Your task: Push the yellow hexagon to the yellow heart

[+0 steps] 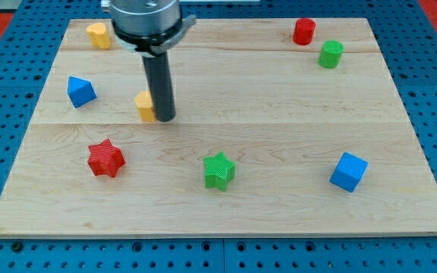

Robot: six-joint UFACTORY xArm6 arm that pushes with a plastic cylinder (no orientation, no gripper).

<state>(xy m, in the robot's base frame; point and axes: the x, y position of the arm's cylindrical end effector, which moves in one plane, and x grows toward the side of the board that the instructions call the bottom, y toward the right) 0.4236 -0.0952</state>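
With no pincer to report, my tip (165, 118) touches the yellow hexagon (145, 106) on its right, so I should circle below-right and push up-left toward the yellow heart (98, 35) on the table (279, 98).

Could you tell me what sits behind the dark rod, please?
A yellow block peeks out at the rod's left, beside my tip. Its right part is covered, so its shape and any contact cannot be told.
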